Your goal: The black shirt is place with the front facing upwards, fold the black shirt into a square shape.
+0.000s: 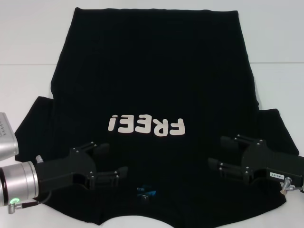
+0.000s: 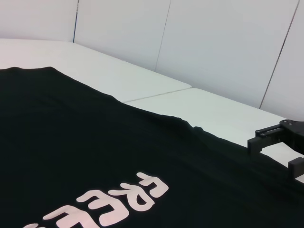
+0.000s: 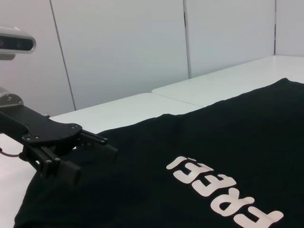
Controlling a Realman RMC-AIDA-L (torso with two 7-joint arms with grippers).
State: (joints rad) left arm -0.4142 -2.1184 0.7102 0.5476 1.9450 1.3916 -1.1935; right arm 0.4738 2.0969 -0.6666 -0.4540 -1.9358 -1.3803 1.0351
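While the black shirt (image 1: 156, 85) lies flat, unfolded, lettering up, on the white surface (image 1: 28, 42), left gripper (image 1: 110, 164) and right gripper (image 1: 222, 153) hover over its near shoulders, fingers open. Step: first grasp; next, descend and pinch cloth.

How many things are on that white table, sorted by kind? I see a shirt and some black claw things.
Shirts: 1, the black shirt, spread flat.
Robot claws: 2, the left gripper and the right gripper, both open over the shirt's near end.
Tables: 1, the white table.
Total: 4
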